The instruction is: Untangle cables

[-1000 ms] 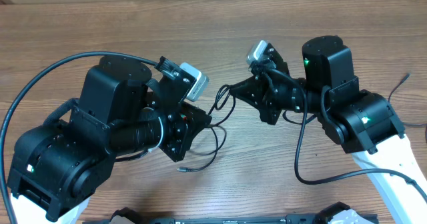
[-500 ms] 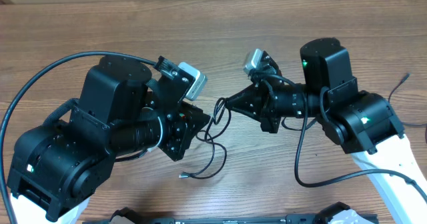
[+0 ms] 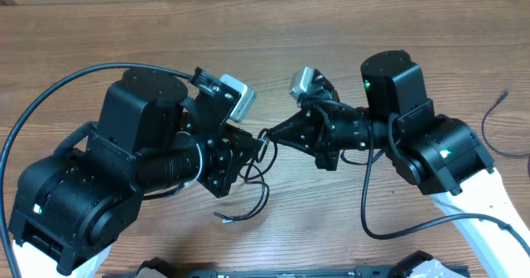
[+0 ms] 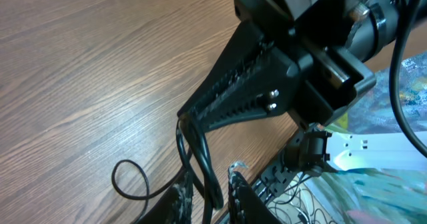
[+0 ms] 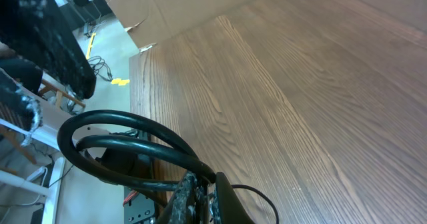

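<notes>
A wooden table (image 3: 124,30) is seen under both arms. The bulky left arm (image 3: 108,170) is bent in from the left, and the right arm (image 3: 431,146) is stretched across from the right, so that the two grippers are brought almost tip to tip.

The right gripper (image 4: 190,117) is seen pressed together at its tip, with the cables (image 4: 200,151) pinched there; in the right wrist view two strands are seen arching out of these jaws in a loop.

From that pinch the strands are led straight down into the gap of the left gripper (image 4: 208,184). Its jaws are held apart, with the strands lying between them and not visibly squeezed.

Just outside the left jaws, on the far side from the right gripper, a small loop (image 4: 130,181) is hung in the air above the wood.

Below both sets of jaws, a slack length hangs curled above the table, ended by a small plug (image 3: 221,218).
</notes>
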`<state>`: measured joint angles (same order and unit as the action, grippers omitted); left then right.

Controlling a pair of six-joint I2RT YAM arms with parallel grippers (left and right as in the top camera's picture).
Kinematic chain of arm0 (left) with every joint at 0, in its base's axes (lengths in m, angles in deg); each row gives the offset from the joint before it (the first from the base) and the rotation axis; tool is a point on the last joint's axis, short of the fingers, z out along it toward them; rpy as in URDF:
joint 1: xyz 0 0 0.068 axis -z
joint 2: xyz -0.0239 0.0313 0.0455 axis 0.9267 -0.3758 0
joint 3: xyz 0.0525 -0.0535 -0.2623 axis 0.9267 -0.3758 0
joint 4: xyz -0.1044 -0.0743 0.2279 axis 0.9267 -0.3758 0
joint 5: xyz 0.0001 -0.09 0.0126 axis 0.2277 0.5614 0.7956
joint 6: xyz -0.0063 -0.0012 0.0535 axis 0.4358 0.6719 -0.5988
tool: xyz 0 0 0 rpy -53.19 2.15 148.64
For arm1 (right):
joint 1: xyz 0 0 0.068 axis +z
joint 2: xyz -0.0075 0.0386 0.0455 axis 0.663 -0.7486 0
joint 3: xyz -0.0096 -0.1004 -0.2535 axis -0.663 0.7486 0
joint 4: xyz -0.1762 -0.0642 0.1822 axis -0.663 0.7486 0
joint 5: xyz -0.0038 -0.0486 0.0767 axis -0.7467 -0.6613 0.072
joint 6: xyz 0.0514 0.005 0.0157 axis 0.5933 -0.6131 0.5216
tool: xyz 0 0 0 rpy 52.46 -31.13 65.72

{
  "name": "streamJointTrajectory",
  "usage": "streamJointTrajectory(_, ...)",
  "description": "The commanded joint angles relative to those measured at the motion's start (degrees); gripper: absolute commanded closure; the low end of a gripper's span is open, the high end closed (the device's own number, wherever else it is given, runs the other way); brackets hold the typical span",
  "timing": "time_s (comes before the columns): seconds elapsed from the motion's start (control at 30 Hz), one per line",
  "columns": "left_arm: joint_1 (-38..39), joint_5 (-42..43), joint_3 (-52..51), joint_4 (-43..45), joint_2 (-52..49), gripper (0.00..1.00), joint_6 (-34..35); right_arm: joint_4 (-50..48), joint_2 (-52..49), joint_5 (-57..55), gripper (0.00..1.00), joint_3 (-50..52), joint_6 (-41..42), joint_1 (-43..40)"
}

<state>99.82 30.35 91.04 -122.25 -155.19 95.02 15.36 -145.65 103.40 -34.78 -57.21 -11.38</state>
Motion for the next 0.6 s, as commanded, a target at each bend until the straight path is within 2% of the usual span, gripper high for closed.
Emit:
streamJointTrajectory(0.0, 0.37, 0.61, 1.01, 0.61, -0.02, 0.82, 0.57, -0.37, -0.42, 0.15, 0.96, -0.48, 0.02, 1.16)
streamJointTrajectory(0.57, 0.37, 0.52, 0.98, 0.33, -0.31, 0.79, 0.55, -2.69, -2.08, 0.15, 0.96, -0.48, 0.09, 2.93)
